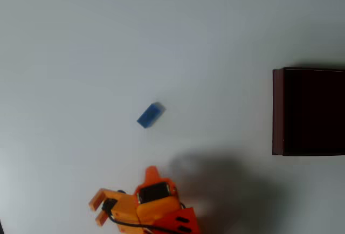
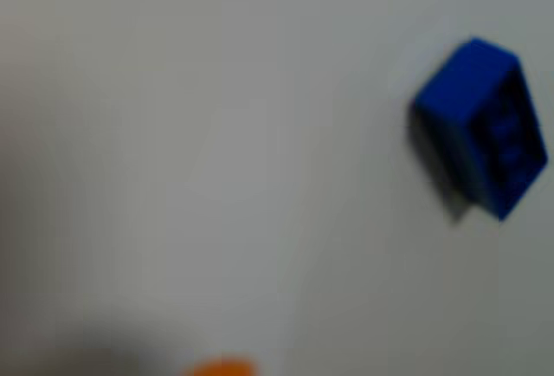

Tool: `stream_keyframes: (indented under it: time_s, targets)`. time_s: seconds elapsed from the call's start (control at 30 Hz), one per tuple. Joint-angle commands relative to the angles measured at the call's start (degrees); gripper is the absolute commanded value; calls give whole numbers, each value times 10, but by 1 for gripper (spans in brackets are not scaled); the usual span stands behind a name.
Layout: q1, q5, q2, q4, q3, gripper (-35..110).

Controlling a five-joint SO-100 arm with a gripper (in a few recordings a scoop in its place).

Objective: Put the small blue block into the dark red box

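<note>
The small bright blue rectangular block (image 1: 150, 115) (image 2: 481, 128) lies slanted on the bare white table (image 1: 81, 56), apart from the orange gripper (image 1: 137, 197) below it; whether its jaws are parted cannot be told. The dark red box (image 1: 277, 111) with thin maroon walls sits at the right edge.

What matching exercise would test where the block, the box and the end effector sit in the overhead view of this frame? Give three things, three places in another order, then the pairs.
Things:
1. small blue block
2. dark red box
3. orange end effector

Places in the overhead view:
A. at the right edge, cut off by the frame
B. at the bottom edge, left of centre
C. lying alone on the white table near the middle, set at a slant

Pairs: 1-C, 2-A, 3-B

The block touches neither the box nor the end effector.
</note>
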Motion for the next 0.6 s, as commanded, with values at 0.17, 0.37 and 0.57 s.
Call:
stream_keyframes:
  time_s: [0.17, 0.37, 0.57]
  targets:
    - [27, 112, 1, -3, -7, 3]
    - [25, 153, -170, -77, -98, 3]
    - [61, 376, -654, 32, -478, 0]
